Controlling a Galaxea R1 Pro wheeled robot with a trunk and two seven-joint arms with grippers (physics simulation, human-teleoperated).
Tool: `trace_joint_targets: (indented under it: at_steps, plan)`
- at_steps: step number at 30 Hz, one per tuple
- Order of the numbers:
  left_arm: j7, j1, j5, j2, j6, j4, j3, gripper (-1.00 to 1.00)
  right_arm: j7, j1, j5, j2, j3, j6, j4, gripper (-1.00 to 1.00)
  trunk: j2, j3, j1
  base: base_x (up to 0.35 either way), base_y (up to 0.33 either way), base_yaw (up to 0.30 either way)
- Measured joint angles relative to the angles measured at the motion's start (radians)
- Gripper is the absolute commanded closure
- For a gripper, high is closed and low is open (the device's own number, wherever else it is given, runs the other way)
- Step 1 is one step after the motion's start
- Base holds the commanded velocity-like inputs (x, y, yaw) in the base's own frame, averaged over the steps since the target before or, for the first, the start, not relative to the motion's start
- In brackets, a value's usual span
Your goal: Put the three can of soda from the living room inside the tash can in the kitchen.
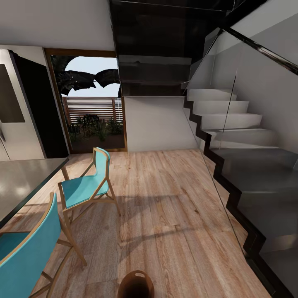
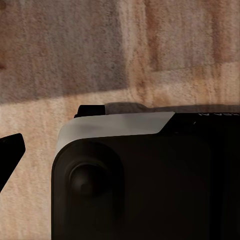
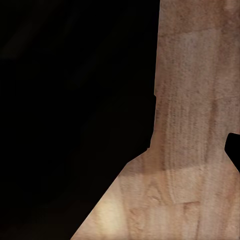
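Bin: the brown, copper-rimmed trash can stands on the wood floor directly below my head camera, at the near edge of the view; a slot handle is cut near its rim.
Bin contents: the inside looks dark; I cannot tell whether anything lies in it.
Soda cans: none in sight from here, so I cannot say where they are.
Handling, cans: I judge them light, thin-walled, smooth and easily dented; best taken around the middle of the side, with a modest squeeze.
Handling, bin: I judge it light and stiff, likely to tip or slide if knocked; cans should go in from straight above.
Left tool: the left wrist view shows a dark rounded housing over the floor, with one dark tip at the edge; I cannot tell whether the fingers are apart or together.
Right tool: the right wrist view is mostly dark bodywork beside bare floor; finger state cannot be told.
Surroundings: two turquoise chairs stand by a grey counter; a steel fridge stands beyond it, a glass door straight ahead, a staircase opposite.
Progress: judged from this, I am in the kitchen beside the bin.
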Motion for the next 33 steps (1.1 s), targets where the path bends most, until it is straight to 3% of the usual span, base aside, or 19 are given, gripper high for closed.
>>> trace_joint_targets:
  at_steps: [33]
  plan:
    - [0.0, 0.0, 0.0, 0.0, 0.0, 0.0, 0.0, -1.0, 0.0, 0.0, 0.0, 0.0, 0.0, 0.0, 0.0, -1.0, 0.0, 0.0, 0.0, 0.0, 0.0, 0.0]
